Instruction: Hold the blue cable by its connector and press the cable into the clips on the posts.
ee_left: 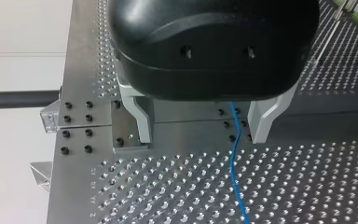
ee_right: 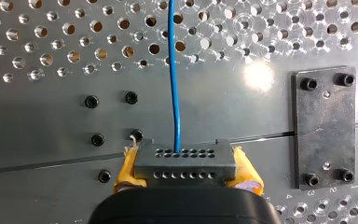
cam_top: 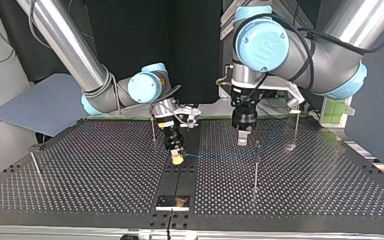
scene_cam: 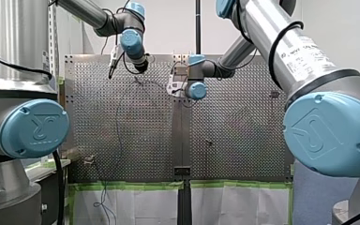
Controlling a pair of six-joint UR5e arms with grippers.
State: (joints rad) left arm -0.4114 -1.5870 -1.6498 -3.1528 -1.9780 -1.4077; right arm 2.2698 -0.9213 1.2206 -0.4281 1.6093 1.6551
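You face a dull metal table (cam_top: 80,175), studded with round holes, filling the top view's lower half. Just right of centre there, my left gripper (ee_left: 201,138) hangs with its flat grey metal fingers (ee_left: 140,119) spread apart, holding nothing. A thin upright post (cam_top: 255,170) stands lower right of it. At centre, my right gripper (cam_top: 177,156) clamps its yellow pads (ee_right: 126,170) on the blocky, hole-dotted connector (ee_right: 185,161). The smooth blue cable (ee_right: 175,70) runs straight ahead from it.

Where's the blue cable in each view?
Front view: a thin line down the picture's left half.
Top view: blue cable runs from my right claw toward the post.
Left wrist view: seen between my left claw's open fingers.
Right wrist view: leaves the connector, ahead.
Landmark: table's bare centre strip.
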